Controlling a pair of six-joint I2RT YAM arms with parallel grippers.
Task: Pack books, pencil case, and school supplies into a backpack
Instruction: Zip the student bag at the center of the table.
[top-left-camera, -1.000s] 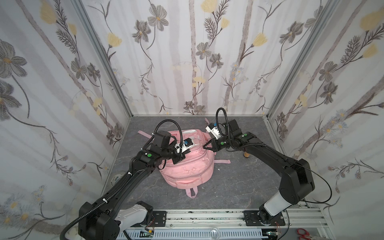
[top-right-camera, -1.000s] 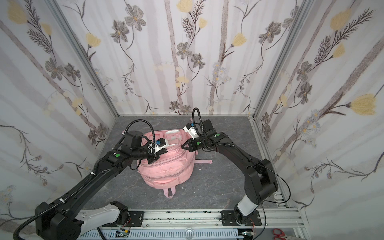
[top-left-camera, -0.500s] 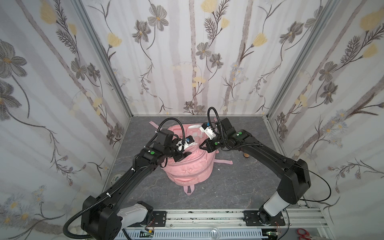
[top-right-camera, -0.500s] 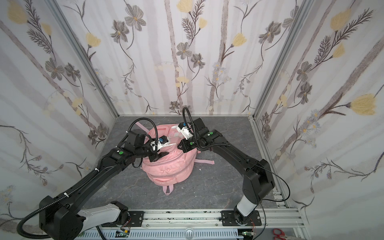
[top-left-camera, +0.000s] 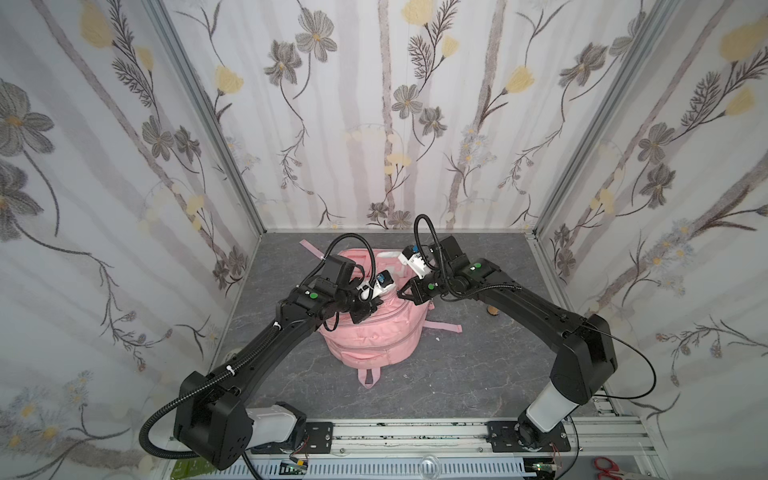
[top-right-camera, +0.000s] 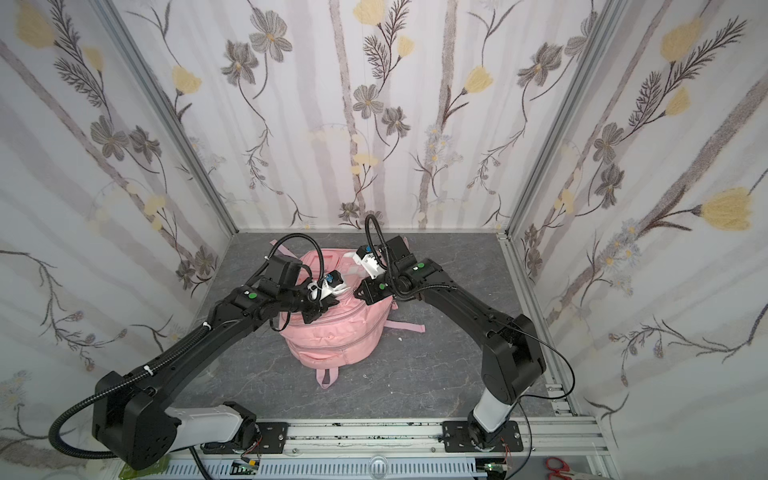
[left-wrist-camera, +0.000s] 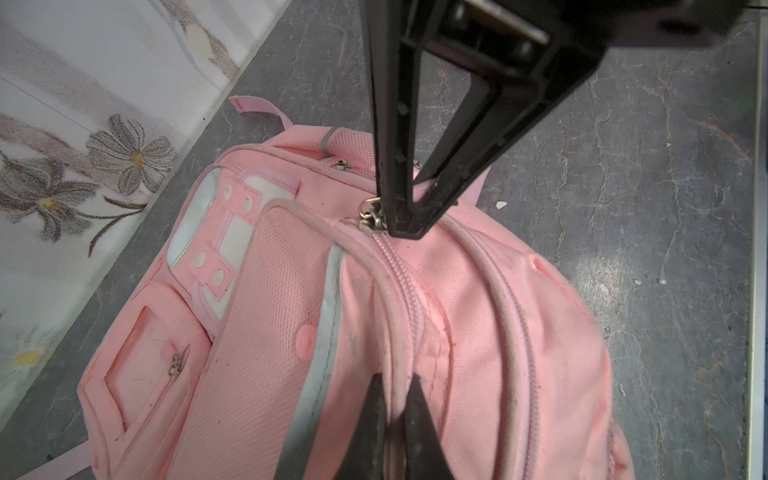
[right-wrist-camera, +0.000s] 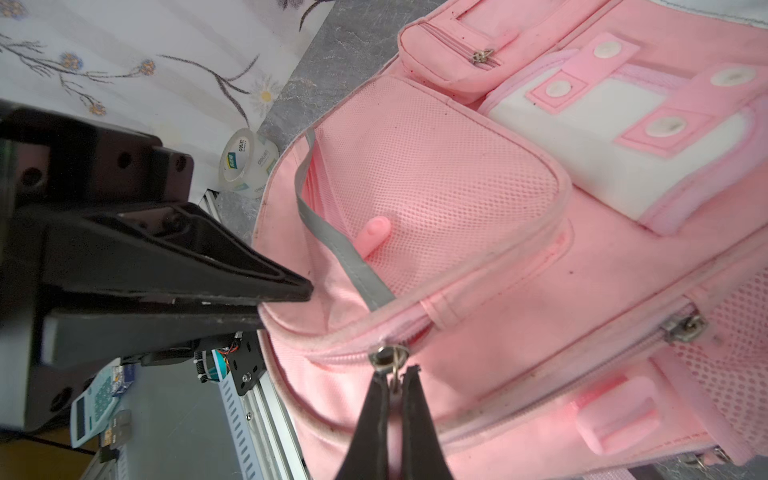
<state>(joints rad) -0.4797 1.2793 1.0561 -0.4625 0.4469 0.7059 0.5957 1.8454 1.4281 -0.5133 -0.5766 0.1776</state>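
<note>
Floral walls, grey marbled floor.

place: robot lab booth | evidence: wallpapered panels, aluminium mounting rail

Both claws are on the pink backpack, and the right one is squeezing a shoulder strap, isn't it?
Not the strap. The right claw is shut on a metal zipper pull of the pink backpack, as the right wrist view shows. The rest holds: the left claw is on the backpack too, pinching its edge trim.
</note>
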